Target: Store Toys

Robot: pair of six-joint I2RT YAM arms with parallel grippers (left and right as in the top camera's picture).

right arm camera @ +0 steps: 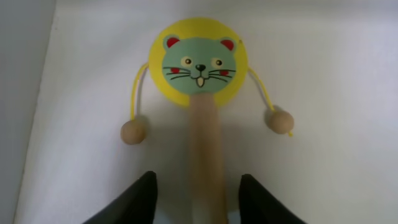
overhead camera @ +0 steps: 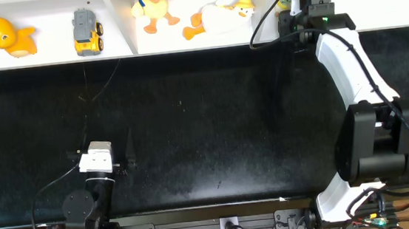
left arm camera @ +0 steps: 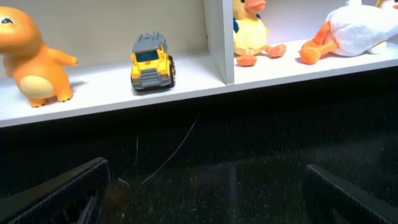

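A wooden rattle drum [right arm camera: 200,65] with a green cat face and two bead strings lies flat on the white shelf [right arm camera: 336,124]. My right gripper [right arm camera: 198,196] is open, its fingers on either side of the drum's handle [right arm camera: 206,155] with small gaps. In the top view that gripper [overhead camera: 289,7] sits in the shelf's far-right compartment. Stored on the shelf are an orange dinosaur toy [overhead camera: 8,35], a yellow truck [overhead camera: 87,32], a yellow duck plush [overhead camera: 154,7] and a white duck plush [overhead camera: 218,17]. My left gripper [left arm camera: 205,199] is open and holds nothing, well above the black table near its base.
The black tabletop [overhead camera: 212,121] stretches between the arms and the shelf. White dividers [left arm camera: 217,40] split the shelf into compartments. Thin scratch marks show on the table before the shelf edge.
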